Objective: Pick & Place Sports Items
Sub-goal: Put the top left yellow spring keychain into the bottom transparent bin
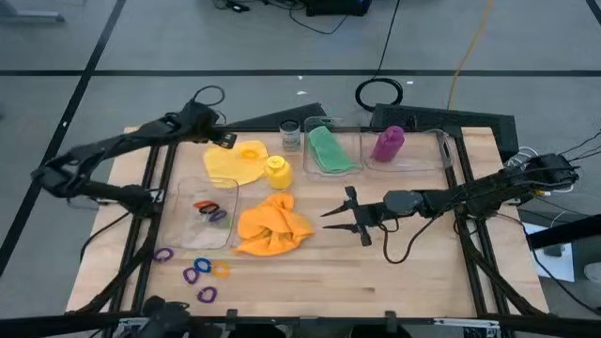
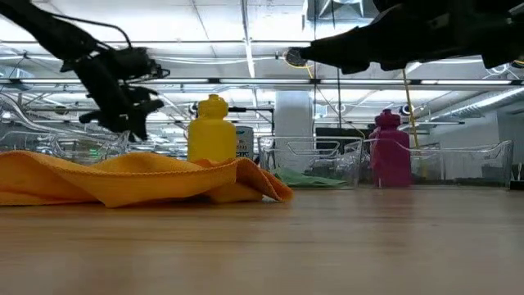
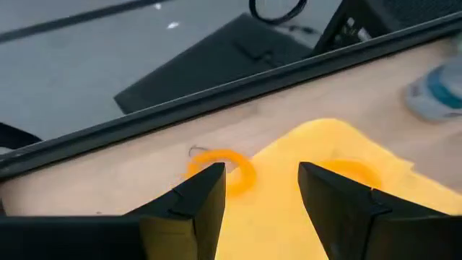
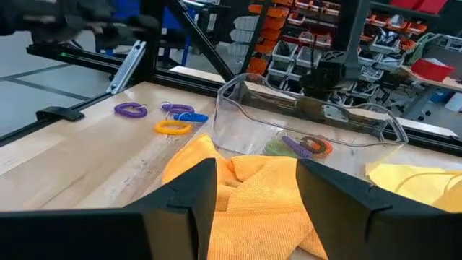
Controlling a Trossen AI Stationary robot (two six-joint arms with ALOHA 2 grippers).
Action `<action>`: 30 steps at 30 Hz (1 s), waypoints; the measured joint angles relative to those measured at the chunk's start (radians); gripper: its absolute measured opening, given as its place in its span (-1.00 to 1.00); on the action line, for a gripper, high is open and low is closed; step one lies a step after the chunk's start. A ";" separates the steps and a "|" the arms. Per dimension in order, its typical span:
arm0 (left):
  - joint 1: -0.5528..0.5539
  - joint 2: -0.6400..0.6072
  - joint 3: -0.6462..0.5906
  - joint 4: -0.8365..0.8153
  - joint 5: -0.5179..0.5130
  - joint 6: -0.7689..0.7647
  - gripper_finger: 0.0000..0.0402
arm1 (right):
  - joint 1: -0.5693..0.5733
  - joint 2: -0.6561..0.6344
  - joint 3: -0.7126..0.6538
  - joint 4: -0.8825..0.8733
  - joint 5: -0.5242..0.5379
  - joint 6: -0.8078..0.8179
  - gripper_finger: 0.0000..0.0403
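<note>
Labels unreadable. Green cloth [image 1: 331,150] and purple bottle [image 1: 388,144] sit in clear boxes [image 1: 441,155]; another box [image 1: 188,192] holds rings [image 1: 210,210]. Left hand [image 1: 225,139] parted, empty, above yellow cloth [image 1: 230,167]; right hand [image 1: 336,218] parted, empty, beside orange cloth [image 1: 272,225] on counter [image 1: 394,272].

I see bare surface [image 1: 394,272] along the near right side. The orange cloth [image 1: 272,225] blocks the middle, clear boxes [image 1: 413,160] line the far edge, and rings [image 1: 197,274] litter the near left.
</note>
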 joint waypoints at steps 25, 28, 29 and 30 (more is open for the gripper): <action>0.054 0.278 0.000 0.076 0.085 -0.030 -0.27 | 0.000 0.000 0.000 0.000 0.000 -0.001 -0.33; 0.064 0.300 0.000 0.078 0.079 -0.037 -0.27 | 0.000 0.000 0.000 0.000 0.000 -0.001 -0.33; 0.069 0.308 0.000 0.078 0.078 -0.038 -0.27 | 0.000 0.000 0.000 0.000 0.000 -0.001 -0.33; 0.072 0.314 0.000 0.079 0.077 -0.038 -0.27 | 0.000 0.000 0.000 0.000 0.000 -0.001 -0.33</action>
